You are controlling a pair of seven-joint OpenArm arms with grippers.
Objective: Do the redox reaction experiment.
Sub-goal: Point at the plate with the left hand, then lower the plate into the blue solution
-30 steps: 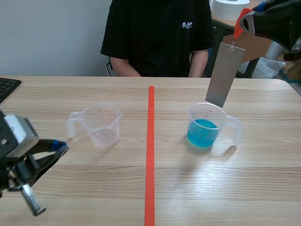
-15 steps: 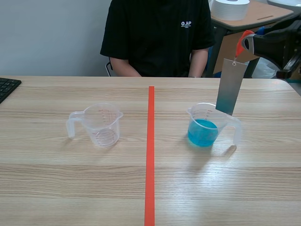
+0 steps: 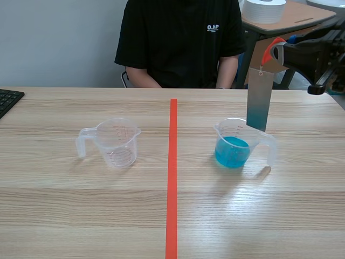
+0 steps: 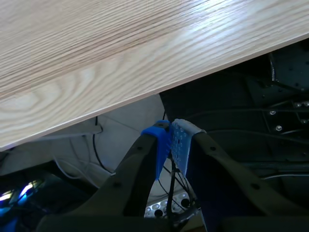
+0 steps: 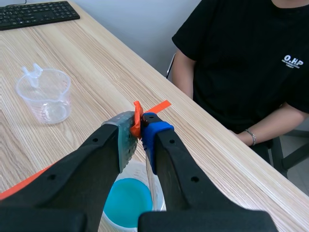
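Observation:
A grey metal strip (image 3: 257,100) hangs upright from a red tab (image 3: 273,46), and my right gripper (image 3: 276,49) is shut on that tab, high at the right. The strip's lower end sits at the far right rim of a clear beaker of blue liquid (image 3: 233,147); I cannot tell if it touches the liquid. In the right wrist view my gripper (image 5: 138,126) pinches the orange-red tab (image 5: 137,118) above the blue beaker (image 5: 126,200). An empty clear beaker (image 3: 113,141) stands left of the tape line. My left gripper (image 4: 171,142) is shut on nothing, past the table's near edge.
A person in a black shirt (image 3: 180,40) sits across the table, forearms at the far edge. A black keyboard (image 3: 8,100) lies at the far left. The empty beaker (image 5: 44,94) and keyboard (image 5: 36,13) also show ahead of my right gripper.
The left arm has dropped out of the scene view. My right gripper has carried the strip rightward and lower, from tilted above the blue beaker to upright at its rim.

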